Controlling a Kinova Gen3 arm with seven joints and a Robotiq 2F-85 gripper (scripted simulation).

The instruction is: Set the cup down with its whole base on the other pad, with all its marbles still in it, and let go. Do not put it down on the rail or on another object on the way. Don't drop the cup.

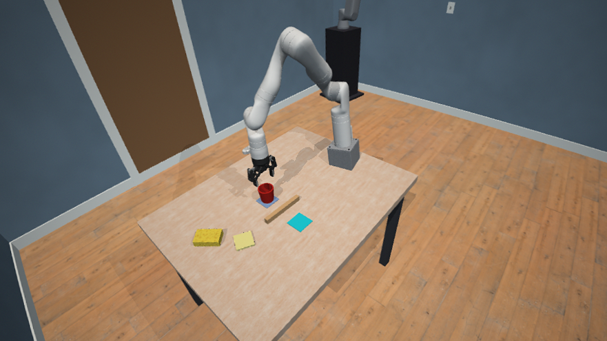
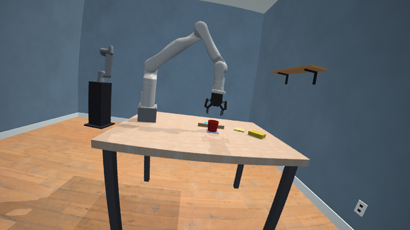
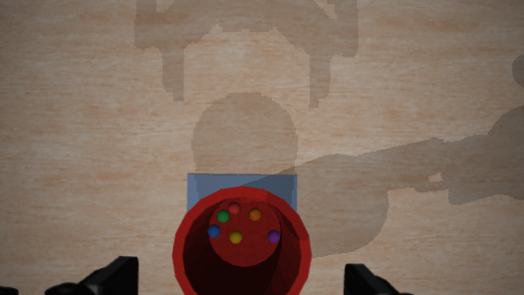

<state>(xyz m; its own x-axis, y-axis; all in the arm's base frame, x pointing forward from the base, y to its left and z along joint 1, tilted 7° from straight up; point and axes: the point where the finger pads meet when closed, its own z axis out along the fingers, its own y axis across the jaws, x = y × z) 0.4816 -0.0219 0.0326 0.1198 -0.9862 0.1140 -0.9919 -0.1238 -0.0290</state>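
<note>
A red cup (image 1: 266, 192) (image 2: 213, 125) (image 3: 242, 244) stands upright on a grey-blue pad (image 1: 261, 203) (image 3: 209, 184). Several coloured marbles (image 3: 236, 237) lie on its bottom. My gripper (image 1: 261, 173) (image 2: 215, 109) (image 3: 239, 284) is open and empty. It hangs a little above the cup, its fingers apart from the rim. A wooden rail (image 1: 281, 208) (image 2: 203, 124) lies between the cup and the cyan pad (image 1: 299, 221), which is bare.
A yellow sponge (image 1: 207, 237) (image 2: 257, 134) and a flat pale yellow square (image 1: 243, 240) (image 2: 239, 129) lie on the table (image 1: 279, 294) left of the pads. The arm's base (image 1: 343, 154) stands at the far edge.
</note>
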